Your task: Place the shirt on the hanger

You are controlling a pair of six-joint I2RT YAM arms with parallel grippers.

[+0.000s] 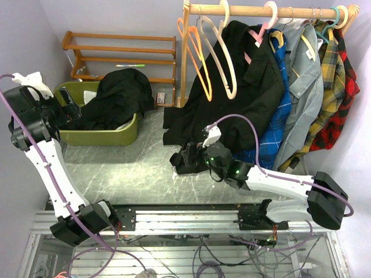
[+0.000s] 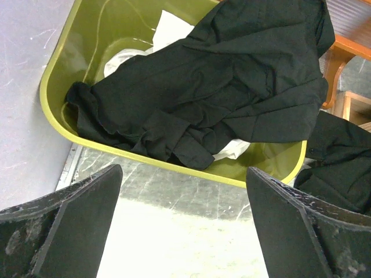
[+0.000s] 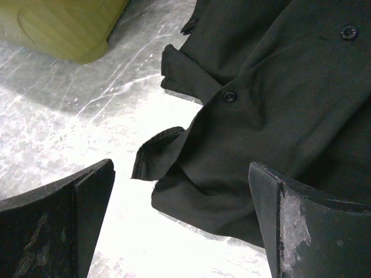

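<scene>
Left gripper (image 2: 182,194) spread wide above crumpled black button-up shirt (image 2: 226,87) in olive plastic bin (image 2: 55,92). Right gripper (image 3: 181,194) spread, near hanging black collared shirt's (image 3: 284,92) hem on grey marbled tabletop (image 3: 69,121).

- The top view is lit brightly and evenly from above; soft shadows are cast on the table (image 1: 145,168).
- Glare is seen on its marble in the 2 wrist views.
- Their near foreground tabletop is rendered almost white.

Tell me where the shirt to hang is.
Top view, far left: the shirt lies crumpled in the green bin, in front of the low wooden rack.
</scene>
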